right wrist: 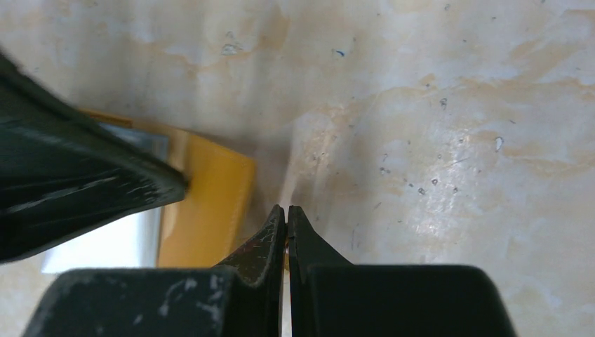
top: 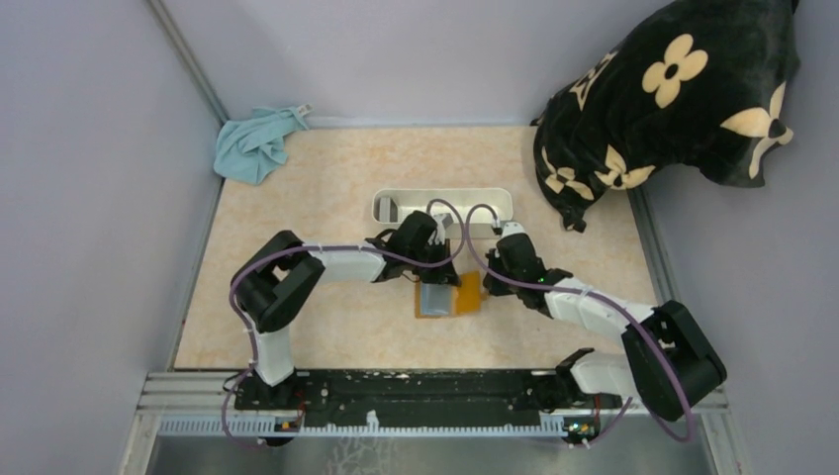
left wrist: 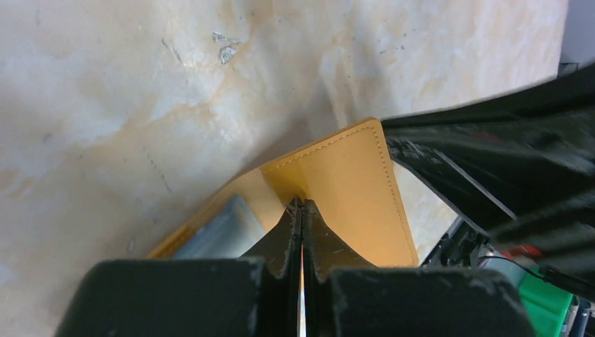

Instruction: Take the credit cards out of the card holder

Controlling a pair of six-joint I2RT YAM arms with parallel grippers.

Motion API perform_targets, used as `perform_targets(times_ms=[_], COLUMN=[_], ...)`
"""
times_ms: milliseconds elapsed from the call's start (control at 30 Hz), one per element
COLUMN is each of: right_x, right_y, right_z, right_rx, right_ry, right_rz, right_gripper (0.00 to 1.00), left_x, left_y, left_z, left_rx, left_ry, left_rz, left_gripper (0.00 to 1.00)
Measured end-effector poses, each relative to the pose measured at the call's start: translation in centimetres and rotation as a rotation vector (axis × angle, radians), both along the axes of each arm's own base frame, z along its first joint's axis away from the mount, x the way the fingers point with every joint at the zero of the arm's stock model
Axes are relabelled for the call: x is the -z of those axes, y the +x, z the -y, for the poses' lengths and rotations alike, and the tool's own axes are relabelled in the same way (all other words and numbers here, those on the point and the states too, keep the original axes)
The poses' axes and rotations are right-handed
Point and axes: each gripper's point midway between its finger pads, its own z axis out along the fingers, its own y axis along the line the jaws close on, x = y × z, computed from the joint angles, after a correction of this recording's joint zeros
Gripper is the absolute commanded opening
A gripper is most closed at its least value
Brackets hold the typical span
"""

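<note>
While the card holder (top: 468, 293) lies on the table (top: 326, 198), a pale blue-grey card (top: 433, 297) shows in its left half. Just right of it, the right gripper (right wrist: 287, 214) is closed, empty. The left gripper (left wrist: 302, 207), closed too, touches the holder's far side; a white tray (top: 442, 203) lies beyond.

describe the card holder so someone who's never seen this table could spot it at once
On the beige marbled table, find the long white tray near the middle. Just on its near side, toward the robot, lies the card holder: a small flat orange-brown wallet with a pale blue-grey card showing on it. Nothing else there is orange.
</note>
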Motion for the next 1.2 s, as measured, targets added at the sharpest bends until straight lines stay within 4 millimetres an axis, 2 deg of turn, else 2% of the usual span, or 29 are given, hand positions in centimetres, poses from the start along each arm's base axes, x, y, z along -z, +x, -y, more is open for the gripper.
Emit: perform_targets(times_ms=[67,167,200,233,300,500,567,667,733,900,1000,1033,1200], right_x=[-0.5,-1.6,-1.9,-2.4,-3.1,-5.6,-7.1,-8.7,-8.8,-7.0,-6.0,-5.1,-2.1], right_y=[-0.3,-0.4,-0.5,-0.5,-0.6,-1.4,-1.5,-1.7,-1.8,-2.3,-2.6,-3.1,-4.9], right_z=[-0.4,-0.8,-0.8,-0.9,-0.8,-0.6,-0.8,-1.2,-1.6,-2.7,-3.4,-3.3,-2.6], right_rx=[-0.018,-0.031,-0.034,-0.041,-0.054,-0.067,-0.081,-0.11,-0.129,-0.159,-0.159,-0.15,-0.103], right_ry=[0.031,0.068,0.076,0.082,0.087,0.123,0.156,0.195,0.208,0.23,0.274,0.29,0.293], right_rz=[0.009,0.034,0.044,0.056,0.075,0.13,0.171,0.217,0.219,0.13,0.101,0.08,-0.007], right_gripper=[0.0,0.4,0.5,0.54,0.55,0.44,0.33,0.03,0.0,0.0,0.0,0.0,0.0], left_x=[1.1,1.6,1.6,1.5,1.5,1.9,1.9,2.0,2.0,2.0,2.0,1.9,1.2], left_y=[0.1,1.0,1.2,1.3,1.6,1.8,1.9,1.8,1.7,1.4,1.2,1.1,0.8], left_z=[0.3,1.5,1.8,2.0,2.0,2.3,2.4,2.6,2.7,2.5,2.2,2.1,1.6], left_rx=[0.007,0.016,0.017,0.017,0.011,-0.014,-0.024,-0.03,-0.029,-0.033,-0.033,-0.033,-0.018], left_ry=[0.021,0.035,0.034,0.033,0.039,0.036,0.029,0.02,0.015,0.006,0.01,0.01,0.013], left_rz=[-0.024,-0.039,-0.039,-0.038,-0.034,-0.051,-0.05,-0.044,-0.04,-0.021,-0.015,-0.014,0.009], left_gripper=[0.01,0.03,0.05,0.07,0.09,0.1,0.1,0.1,0.1,0.14,0.23,0.26,0.4])
